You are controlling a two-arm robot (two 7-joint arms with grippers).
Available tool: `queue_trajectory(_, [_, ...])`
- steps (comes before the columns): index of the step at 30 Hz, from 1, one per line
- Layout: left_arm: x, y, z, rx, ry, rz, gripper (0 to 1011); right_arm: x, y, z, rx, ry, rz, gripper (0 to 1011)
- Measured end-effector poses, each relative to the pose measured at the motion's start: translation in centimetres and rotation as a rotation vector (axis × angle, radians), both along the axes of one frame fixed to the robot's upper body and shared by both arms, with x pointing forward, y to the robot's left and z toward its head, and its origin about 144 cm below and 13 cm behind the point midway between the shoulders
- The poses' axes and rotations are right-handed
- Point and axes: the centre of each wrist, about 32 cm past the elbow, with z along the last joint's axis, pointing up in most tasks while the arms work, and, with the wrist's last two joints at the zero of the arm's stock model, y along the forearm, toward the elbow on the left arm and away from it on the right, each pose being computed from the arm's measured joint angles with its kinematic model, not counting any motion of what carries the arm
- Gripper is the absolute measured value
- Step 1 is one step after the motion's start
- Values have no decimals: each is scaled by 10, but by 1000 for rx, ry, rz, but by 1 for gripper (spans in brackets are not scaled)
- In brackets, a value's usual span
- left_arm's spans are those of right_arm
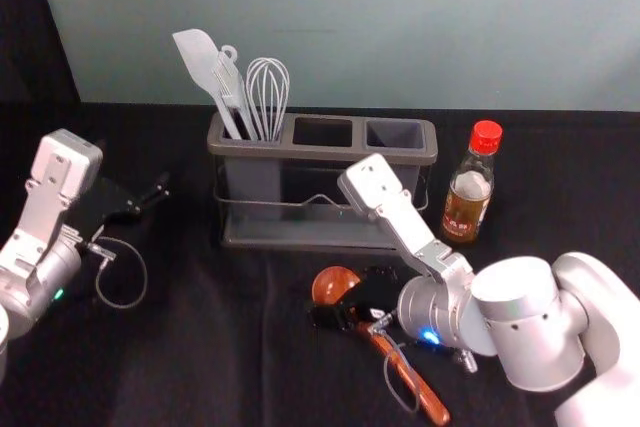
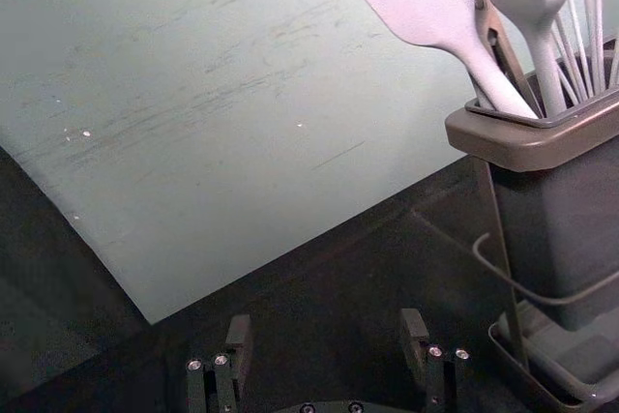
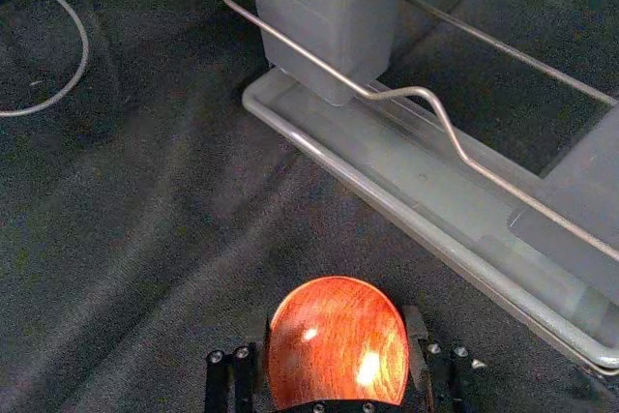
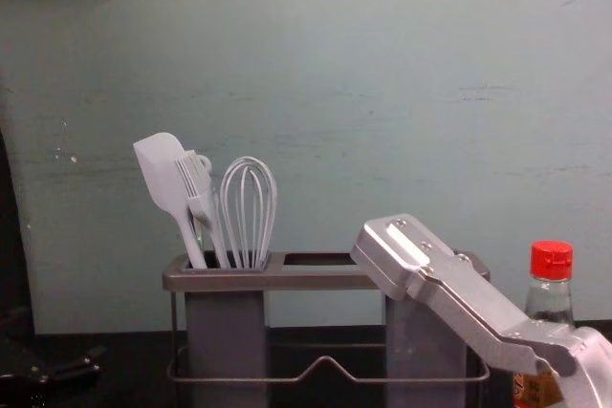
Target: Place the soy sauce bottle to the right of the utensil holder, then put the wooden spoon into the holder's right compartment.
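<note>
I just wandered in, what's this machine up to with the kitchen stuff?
A two-armed robot is tidying utensils. Its right gripper is down at the wooden spoon, fingers apart on either side of the bowl; I can't tell whether they touch it. The spoon isn't in the utensil holder yet. The soy sauce bottle already stands to the holder's right. The left gripper is open, off to the holder's left.

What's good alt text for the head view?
Right gripper at the bowl end of the wooden spoon, in front of the utensil holder. Soy sauce bottle stands right of the holder; pale utensils stand at its left end. Left gripper is left of the holder.
</note>
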Motion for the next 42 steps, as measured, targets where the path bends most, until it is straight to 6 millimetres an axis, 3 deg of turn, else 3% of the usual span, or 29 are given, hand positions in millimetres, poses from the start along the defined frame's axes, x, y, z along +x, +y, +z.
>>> queue_trajectory(8, [0,0,0,0,0,0,1005,-15,-9,12,51,-127,18,837])
queue_trajectory(26, [0,0,0,0,0,0,1005,-43,-50,55,319,-464,39,838])
queue_trajectory(35, [0,0,0,0,0,0,1005,-41,-55,74,397,-674,36,837])
queue_trajectory(42, [0,0,0,0,0,0,1005,-23,-48,84,398,-815,14,837])
